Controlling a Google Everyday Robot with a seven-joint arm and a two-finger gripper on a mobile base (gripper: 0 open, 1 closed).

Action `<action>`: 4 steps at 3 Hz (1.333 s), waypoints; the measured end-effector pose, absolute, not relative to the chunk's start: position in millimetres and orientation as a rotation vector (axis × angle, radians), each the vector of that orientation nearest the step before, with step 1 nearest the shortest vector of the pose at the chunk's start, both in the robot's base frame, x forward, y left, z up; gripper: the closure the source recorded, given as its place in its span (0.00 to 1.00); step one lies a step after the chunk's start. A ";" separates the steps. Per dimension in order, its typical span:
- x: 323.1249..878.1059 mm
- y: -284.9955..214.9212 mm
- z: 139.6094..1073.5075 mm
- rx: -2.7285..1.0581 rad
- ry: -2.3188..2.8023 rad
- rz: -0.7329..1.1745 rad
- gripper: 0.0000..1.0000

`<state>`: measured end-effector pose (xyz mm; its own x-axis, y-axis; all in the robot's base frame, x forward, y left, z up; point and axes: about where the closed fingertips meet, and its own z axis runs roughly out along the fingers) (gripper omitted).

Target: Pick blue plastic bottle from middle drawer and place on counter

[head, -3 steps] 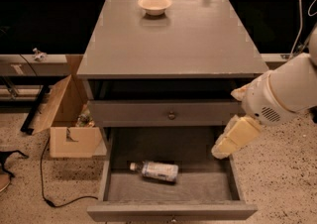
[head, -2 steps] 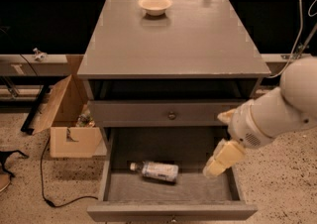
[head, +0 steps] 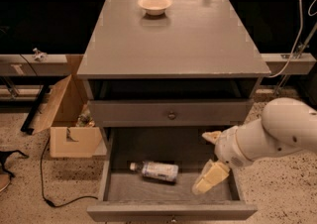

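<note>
In the open drawer (head: 171, 211), lowest in the cabinet, the bottle (head: 157, 171) is shown lying on its side near the middle of the grey floor, its white cap turned left. To its right, over the right part of the same drawer, the pincer (head: 200, 162) is held open and empty. One cream finger (head: 212, 136) is raised near the knobbed drawer front (head: 172, 115), and the other (head: 210, 177) is lowered toward the drawer floor. Whether that finger touches the floor cannot be told. Pincer and bottle are shown apart. The white arm (head: 277, 134) is seen entering from the right. On the worktop (head: 168, 49) a bowl (head: 155, 4) is set near the far edge. A cardboard box (head: 69, 119) is seen on the ground at left.
</note>
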<state>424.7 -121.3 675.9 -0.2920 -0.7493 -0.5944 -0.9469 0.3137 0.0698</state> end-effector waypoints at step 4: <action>469.5 -81.0 562.6 -1.490 2.124 0.568 0.00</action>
<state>469.5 -81.0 562.6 -0.2914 -0.7455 -0.5995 -0.9452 0.3210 0.0601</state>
